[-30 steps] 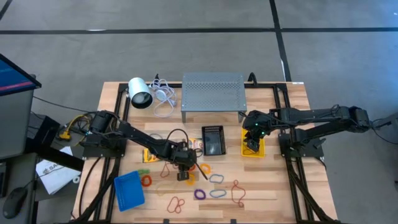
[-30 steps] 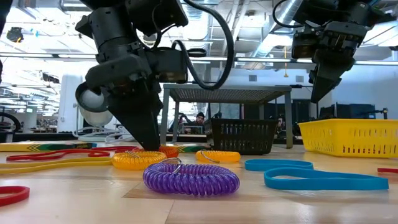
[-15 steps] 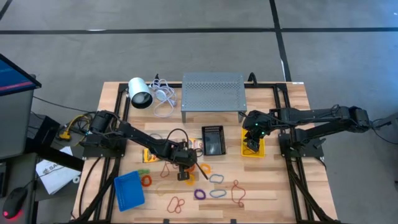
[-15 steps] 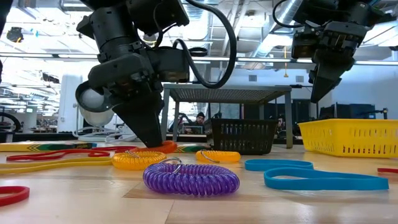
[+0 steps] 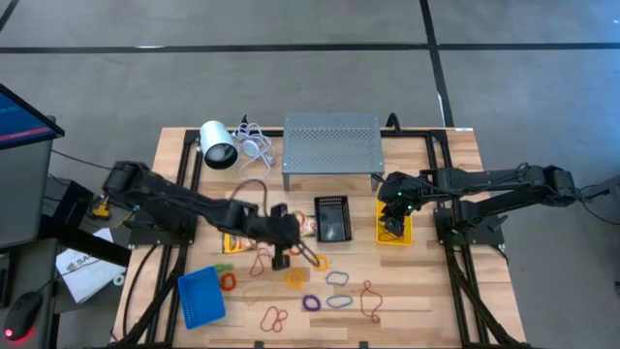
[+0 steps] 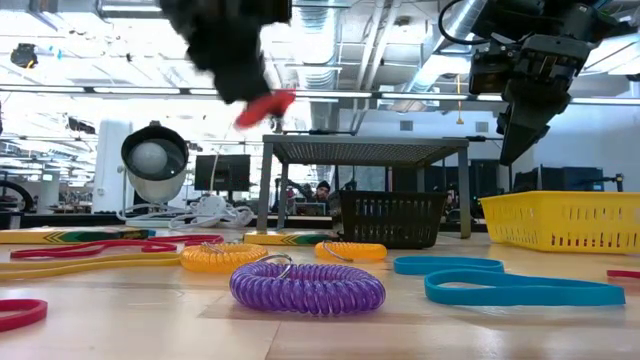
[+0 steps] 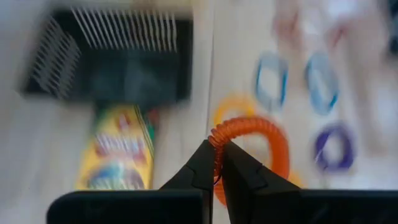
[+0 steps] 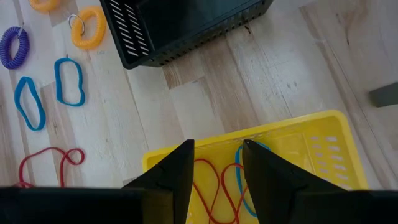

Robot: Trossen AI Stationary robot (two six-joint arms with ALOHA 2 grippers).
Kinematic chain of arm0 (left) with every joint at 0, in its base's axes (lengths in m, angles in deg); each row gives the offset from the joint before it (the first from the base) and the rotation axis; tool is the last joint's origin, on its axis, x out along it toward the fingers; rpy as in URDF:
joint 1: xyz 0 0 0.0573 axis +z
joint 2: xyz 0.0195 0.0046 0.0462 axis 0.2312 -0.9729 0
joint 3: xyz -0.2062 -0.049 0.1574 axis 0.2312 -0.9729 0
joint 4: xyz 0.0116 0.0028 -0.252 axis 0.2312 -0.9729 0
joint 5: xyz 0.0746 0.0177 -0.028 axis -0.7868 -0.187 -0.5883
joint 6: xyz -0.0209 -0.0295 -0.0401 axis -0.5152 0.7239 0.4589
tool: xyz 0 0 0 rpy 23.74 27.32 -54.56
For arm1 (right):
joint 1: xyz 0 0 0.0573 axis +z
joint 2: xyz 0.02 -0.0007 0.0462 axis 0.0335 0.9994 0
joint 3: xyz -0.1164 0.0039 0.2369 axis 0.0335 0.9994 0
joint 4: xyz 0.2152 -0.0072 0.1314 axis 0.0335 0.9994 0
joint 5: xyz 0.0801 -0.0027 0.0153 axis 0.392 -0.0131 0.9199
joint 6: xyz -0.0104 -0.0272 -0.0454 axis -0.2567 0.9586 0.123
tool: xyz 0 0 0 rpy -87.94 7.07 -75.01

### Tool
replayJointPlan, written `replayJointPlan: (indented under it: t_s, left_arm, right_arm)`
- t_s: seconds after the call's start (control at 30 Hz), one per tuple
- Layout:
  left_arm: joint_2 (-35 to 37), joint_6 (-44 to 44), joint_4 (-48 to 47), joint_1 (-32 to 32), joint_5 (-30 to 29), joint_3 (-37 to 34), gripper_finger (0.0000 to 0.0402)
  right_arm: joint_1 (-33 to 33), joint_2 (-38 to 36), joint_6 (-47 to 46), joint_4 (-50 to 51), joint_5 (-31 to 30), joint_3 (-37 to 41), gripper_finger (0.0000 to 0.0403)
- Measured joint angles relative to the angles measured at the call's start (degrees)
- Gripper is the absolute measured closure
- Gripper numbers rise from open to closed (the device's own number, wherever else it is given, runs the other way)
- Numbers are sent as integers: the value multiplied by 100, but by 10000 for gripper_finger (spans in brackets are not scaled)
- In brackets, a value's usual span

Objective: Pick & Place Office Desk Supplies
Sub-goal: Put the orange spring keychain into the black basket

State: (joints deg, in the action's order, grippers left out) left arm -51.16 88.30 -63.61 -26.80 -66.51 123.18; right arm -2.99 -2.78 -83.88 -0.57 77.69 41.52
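**A:** Lifted since half a second ago: the left gripper (image 7: pixel 214 163) was down at the table (image 5: pixel 426 291) among the loops, now it's up in the air with an orange coil (image 7: pixel 261 140) pinched between its fingertips, over the middle of the table, just beside the black bin (image 5: pixel 332 219). Low view shows it blurred, high above the wood.

**B:** ok and the big stuff, same spots?

**A:** Yep. Yellow bin (image 5: pixel 395 233) sits right of the black one, blue bin (image 5: pixel 201 296) near the front left. The right gripper (image 8: pixel 216 163) hovers over the yellow bin, fingers apart, holding nothing. Red and blue loops lie inside that bin.

**B:** crayons?

**A:** One crayon box (image 7: pixel 115 152) lies just beside the black bin. Smaller bits: purple coil (image 6: pixel 307 284), yellow coil (image 6: pixel 222 257) and blue bands (image 6: pixel 510 285) lie loose on the front of the table.
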Motion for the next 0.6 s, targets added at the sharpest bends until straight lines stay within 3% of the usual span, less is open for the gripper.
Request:
replayJointPlan:
  t_s: [0.23, 0.6]
  left_arm:
    - [327, -724, 573, 705, 28, 5, 396]
    - [-468, -967, 1315, 1457, 782, 9, 396]
  right_arm:
    - [0, 0, 0, -33, 2, 0, 272]
    - [0, 0, 0, -103, 17, 0, 272]
